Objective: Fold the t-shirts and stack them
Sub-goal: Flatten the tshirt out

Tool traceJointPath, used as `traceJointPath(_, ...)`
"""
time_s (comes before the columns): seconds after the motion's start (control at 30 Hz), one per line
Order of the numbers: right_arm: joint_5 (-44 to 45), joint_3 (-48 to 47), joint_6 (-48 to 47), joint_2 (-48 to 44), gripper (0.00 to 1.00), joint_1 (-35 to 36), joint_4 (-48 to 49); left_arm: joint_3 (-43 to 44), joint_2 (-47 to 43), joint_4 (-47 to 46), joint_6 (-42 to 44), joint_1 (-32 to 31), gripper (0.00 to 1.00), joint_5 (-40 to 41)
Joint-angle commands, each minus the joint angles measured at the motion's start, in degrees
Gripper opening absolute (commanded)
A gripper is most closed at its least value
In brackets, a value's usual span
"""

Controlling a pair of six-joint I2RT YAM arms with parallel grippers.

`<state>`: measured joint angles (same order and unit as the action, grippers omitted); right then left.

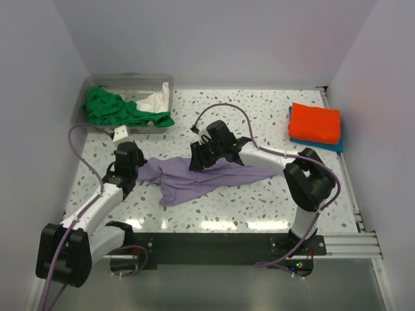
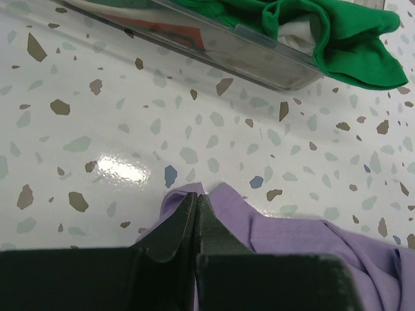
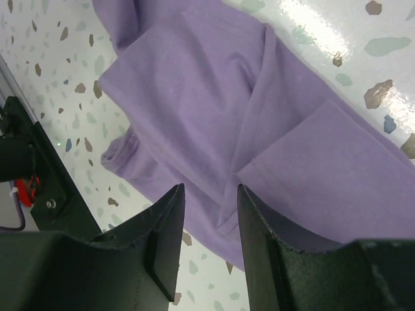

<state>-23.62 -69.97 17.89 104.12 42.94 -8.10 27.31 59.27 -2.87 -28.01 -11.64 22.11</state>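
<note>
A lavender t-shirt [image 1: 201,176] lies crumpled and stretched sideways across the middle of the table. My left gripper [image 1: 138,167] is at its left end, and in the left wrist view it [image 2: 196,197] is shut on the edge of the lavender cloth [image 2: 311,246]. My right gripper [image 1: 196,163] hangs over the shirt's middle. In the right wrist view it [image 3: 209,191] is open and empty just above the folds of the shirt [image 3: 214,84]. A green t-shirt [image 1: 120,110] and a white one [image 1: 155,100] lie in the clear tub [image 1: 84,97]. An orange shirt [image 1: 314,123] lies folded on a blue one [image 1: 334,146] at the right.
The clear tub stands at the back left, and in the left wrist view its wall [image 2: 259,65] has the green shirt [image 2: 337,32] spilling over it. A black rail [image 1: 214,246] runs along the table's near edge. Walls close in the left, back and right sides.
</note>
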Motion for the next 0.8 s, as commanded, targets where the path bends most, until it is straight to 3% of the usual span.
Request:
traceJointPath(0.0, 1.82, -1.04, -1.45, 0.03, 0.41, -0.58, 1.07, 0.11, 0.59, -3.81, -0.64, 0.21, 0.00, -1.45)
traceJointPath(0.47, 6.30, -3.33, -2.69, 4.60, 0.39, 0.57, -2.10, -0.33, -0.47, -3.54, -0.73, 0.21, 0.00, -1.81)
traceJointPath(0.77, 8.76, -5.34, -2.77, 6.80, 0.44, 1.27, -4.03, -0.42, -0.47, -3.54, -0.82, 0.21, 0.00, -2.16)
